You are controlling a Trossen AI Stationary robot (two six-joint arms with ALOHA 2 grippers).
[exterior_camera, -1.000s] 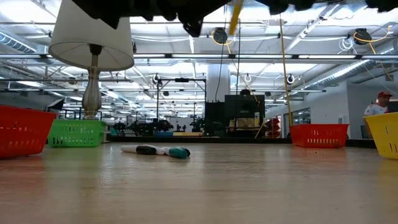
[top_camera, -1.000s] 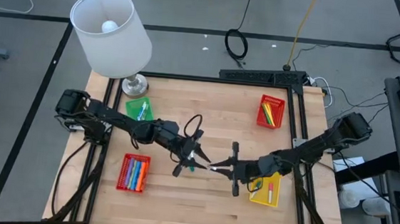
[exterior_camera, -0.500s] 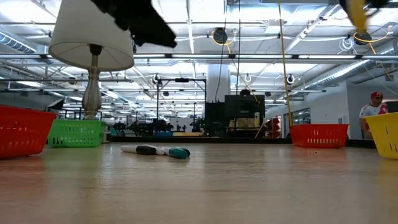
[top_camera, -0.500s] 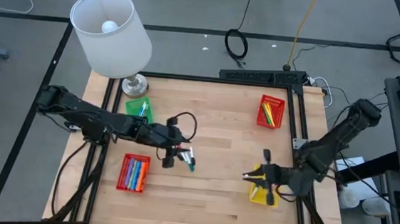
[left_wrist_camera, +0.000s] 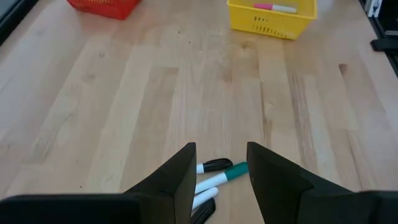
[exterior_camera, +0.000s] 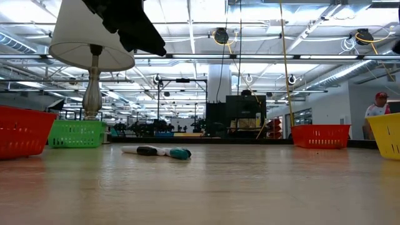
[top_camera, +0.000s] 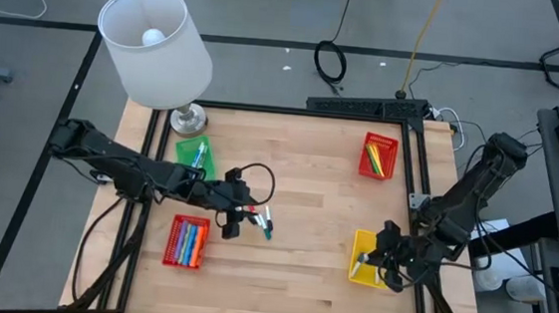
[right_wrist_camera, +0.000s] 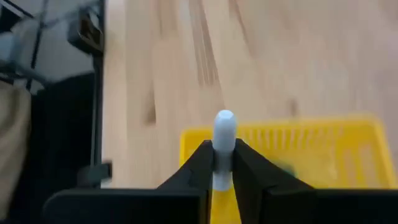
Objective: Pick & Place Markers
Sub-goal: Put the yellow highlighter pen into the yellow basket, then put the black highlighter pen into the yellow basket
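Teal-capped marker lies just beyond open left hand.

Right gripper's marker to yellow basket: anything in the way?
Nothing visible. The right gripper is shut on a white-tipped marker right at the yellow basket, with only bare table beside it. The left gripper is far off, over the loose markers mid-table.

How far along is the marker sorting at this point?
Mostly done: markers already lie in the red basket, green basket, far red basket and yellow basket. In hand: the right hand is shut on a white-tipped marker over the yellow basket. Left: two markers on the table below the open left hand.
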